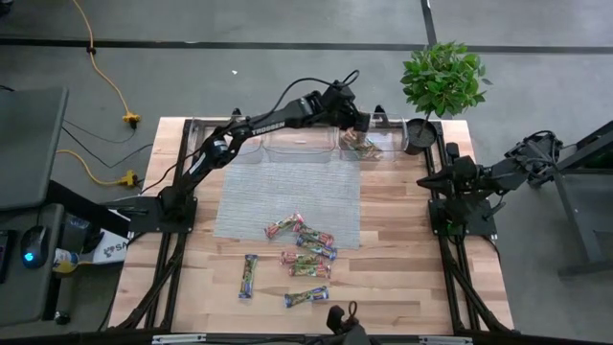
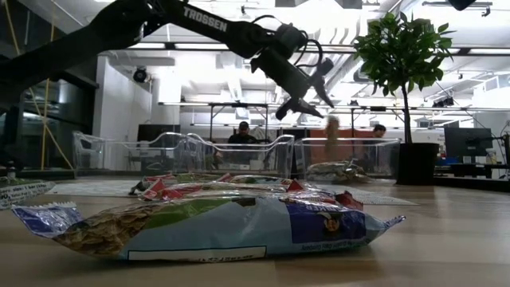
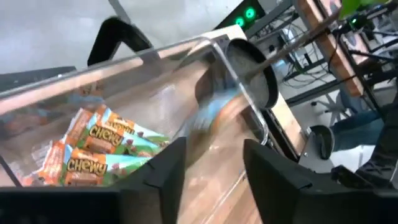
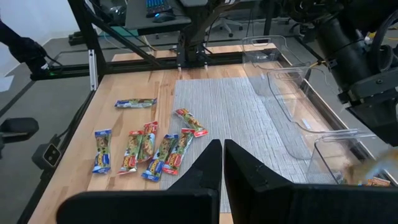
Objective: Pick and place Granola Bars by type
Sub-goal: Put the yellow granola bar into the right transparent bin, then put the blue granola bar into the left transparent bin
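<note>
- Seven Granola Bars point(image 1: 299, 252) lie loose on the near half of the worktop point(image 1: 402, 278), a few of them on the near edge of the grey mat point(image 1: 287, 196).
- Most of that cluster run roughly left to right or slightly slanted; the leftmost bar point(image 1: 248, 276) is apart from the rest with its long axis running near to far, and the nearest bar point(image 1: 306, 298) lies left to right by itself.
- More bars point(image 1: 362, 146) are piled in the rightmost clear bin point(image 1: 383, 153) of the row along the far edge of the worktop.
- The left gripper point(image 1: 359, 125) hangs above that bin with its fingers apart and nothing between them.
- In the left wrist view the binned bars point(image 3: 93, 149) show orange and green wrappers printed "CHEWY", lying side by side with long axes roughly parallel; a blue blur sits just beyond the fingers point(image 3: 165, 171), and I cannot tell what it is.
- The right gripper point(image 1: 433, 179) waits over the right edge of the worktop with its fingers pressed together, which its own wrist view point(image 4: 222, 155) shows.
- A potted plant point(image 1: 441, 81) stands at the far right corner.
- The low view alone shows a blue-wrapped bar point(image 2: 239, 227) filling the foreground, its long axis left to right, and people in the room behind the bins.
- Only the high view shows the whole layout.
</note>
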